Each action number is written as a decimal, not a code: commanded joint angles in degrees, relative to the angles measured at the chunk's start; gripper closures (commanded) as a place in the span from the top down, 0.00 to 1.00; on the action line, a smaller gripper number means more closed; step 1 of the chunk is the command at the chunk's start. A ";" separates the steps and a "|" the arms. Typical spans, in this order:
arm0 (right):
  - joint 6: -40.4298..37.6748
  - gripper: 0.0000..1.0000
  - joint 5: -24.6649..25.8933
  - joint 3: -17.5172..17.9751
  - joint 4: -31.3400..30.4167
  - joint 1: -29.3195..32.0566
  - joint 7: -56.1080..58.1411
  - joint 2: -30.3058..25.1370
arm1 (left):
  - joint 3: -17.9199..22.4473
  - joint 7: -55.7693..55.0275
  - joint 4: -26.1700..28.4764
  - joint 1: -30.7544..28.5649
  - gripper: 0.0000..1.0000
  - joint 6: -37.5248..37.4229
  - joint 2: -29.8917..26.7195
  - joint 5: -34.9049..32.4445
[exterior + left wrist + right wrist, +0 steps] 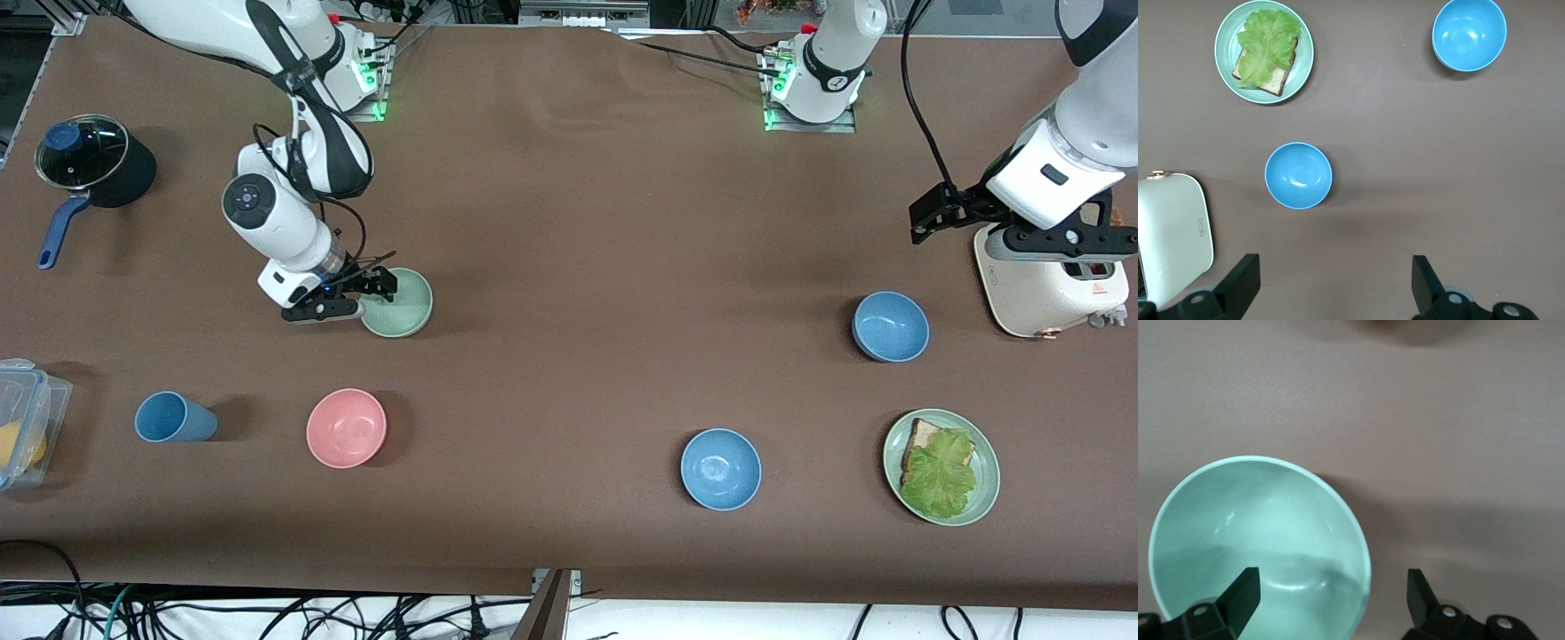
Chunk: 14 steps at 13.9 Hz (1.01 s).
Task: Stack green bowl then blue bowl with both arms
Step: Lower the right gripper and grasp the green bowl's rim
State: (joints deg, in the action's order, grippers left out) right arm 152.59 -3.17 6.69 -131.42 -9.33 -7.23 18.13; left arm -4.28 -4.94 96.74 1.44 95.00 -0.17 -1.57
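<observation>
A robotics lab set up with kitchen props: 2 white arms bolted on metal base plates with green status lights stand at a brown-covered tabletop. Loose cables trail below its edge, and aluminium framing shows at the corner.

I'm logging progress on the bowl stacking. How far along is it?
Nothing is stacked yet. In hand: the right gripper, open, straddles the rim of the green bowl. The left gripper, open, waits over the toaster. Left: lifting green, then the blue bowl.
</observation>
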 commanded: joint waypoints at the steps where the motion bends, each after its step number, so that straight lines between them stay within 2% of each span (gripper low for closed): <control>1: 2.27 0.71 -0.70 0.07 0.47 -0.34 -0.85 1.99 | -0.11 -0.42 -0.85 -0.20 1.00 -1.05 0.00 -0.54; 3: 2.01 0.17 -0.79 0.07 0.55 -0.34 -1.20 2.08 | -0.11 -0.42 -0.85 -0.20 1.00 -1.05 0.00 -0.54; 4: 1.84 0.00 -0.79 0.07 0.56 -0.34 -2.68 2.00 | -0.11 -0.42 -0.85 -0.20 1.00 -1.05 0.00 -0.54; 8: -0.35 0.00 -0.70 0.25 1.87 -0.43 -4.28 1.91 | -0.29 -0.51 -0.85 -0.12 1.00 -1.05 -0.09 -0.54; 10: -4.38 0.00 -0.70 1.91 5.10 -0.43 -4.45 1.29 | -0.37 -0.51 -0.94 -0.12 1.00 -1.05 -0.09 -0.54; 13: -16.68 0.00 -0.61 3.76 17.03 -2.26 -9.01 2.69 | -0.38 -0.42 -0.94 -0.12 1.00 -1.05 0.00 -0.54; 14: -18.54 0.00 -0.61 3.77 21.95 -4.54 -12.42 5.66 | -0.38 -0.42 -0.94 -0.12 1.00 -1.05 -0.09 -0.54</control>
State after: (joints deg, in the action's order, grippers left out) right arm 139.48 -3.20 9.95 -118.53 -10.70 -14.92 20.00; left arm -4.41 -5.05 96.74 1.44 94.97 -0.17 -1.57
